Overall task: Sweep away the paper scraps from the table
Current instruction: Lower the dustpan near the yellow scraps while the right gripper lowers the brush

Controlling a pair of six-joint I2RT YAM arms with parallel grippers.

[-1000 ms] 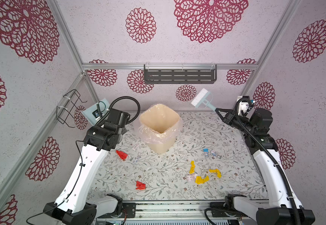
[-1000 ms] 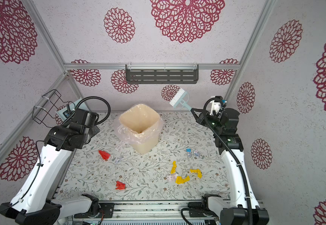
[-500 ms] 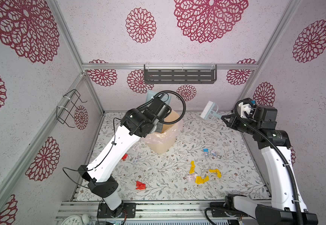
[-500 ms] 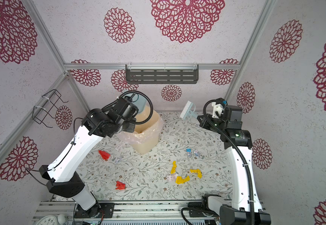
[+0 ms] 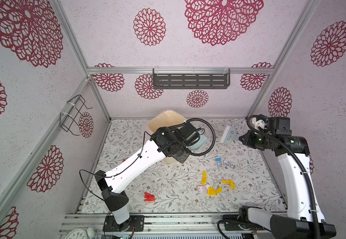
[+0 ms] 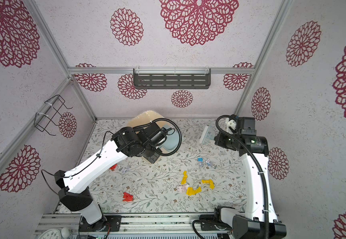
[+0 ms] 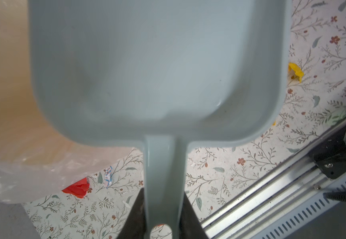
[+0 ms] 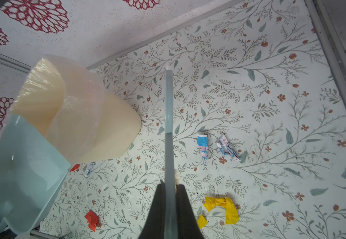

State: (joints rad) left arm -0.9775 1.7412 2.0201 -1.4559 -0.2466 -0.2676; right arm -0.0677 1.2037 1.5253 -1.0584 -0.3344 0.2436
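Paper scraps lie on the leafy-print table (image 5: 168, 182): yellow ones (image 5: 214, 190) and a white printed one (image 5: 202, 187) at the front right, a red one (image 5: 148, 196) at the front, and blue-white ones (image 5: 218, 161) further back. My left gripper (image 7: 162, 192) is shut on the handle of the pale blue dustpan (image 5: 199, 142), which hangs just right of the bin. My right gripper (image 8: 170, 186) is shut on the thin handle of the small pale brush (image 5: 227, 135), held above the back right of the table. In the right wrist view another red scrap (image 8: 74, 167) peeks out by the bin.
A beige bin with a clear liner (image 5: 168, 118) stands at the back middle, partly under my left arm. A dark shelf (image 5: 190, 80) hangs on the back wall and a wire rack (image 5: 74, 115) on the left wall. Metal rails (image 5: 168, 217) run along the front edge.
My left arm has swung from the back left corner across the bin, carrying the dustpan to the bin's right side. My right arm has brought the brush lower and nearer.
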